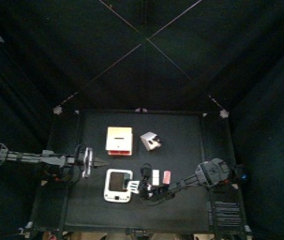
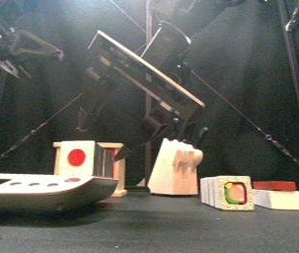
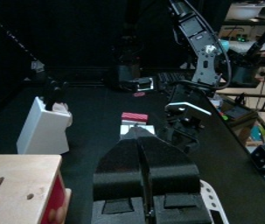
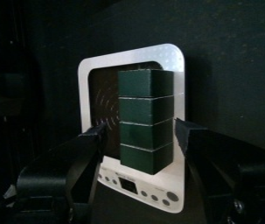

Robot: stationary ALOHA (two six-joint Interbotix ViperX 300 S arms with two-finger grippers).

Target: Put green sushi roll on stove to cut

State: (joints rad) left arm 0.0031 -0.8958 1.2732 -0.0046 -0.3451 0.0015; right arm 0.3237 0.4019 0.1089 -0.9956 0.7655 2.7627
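My right gripper (image 4: 144, 147) is open around the green sushi roll (image 4: 144, 121), a dark green block in several segments, one jaw on each long side. The roll is over the white toy stove (image 4: 167, 59), whose dark cooktop lies right under it. In the top view the right gripper (image 1: 148, 184) is at the stove's (image 1: 116, 187) right edge. My left gripper (image 3: 146, 156) is shut and empty, beside the wooden block and near the stove's far-left corner (image 1: 97, 161).
A wooden block with a red side (image 2: 77, 156) and a pale knife block (image 2: 179, 166) stand behind the stove (image 2: 34, 188). Cut sushi pieces (image 2: 228, 193) and a red and white piece (image 2: 278, 194) lie to the right.
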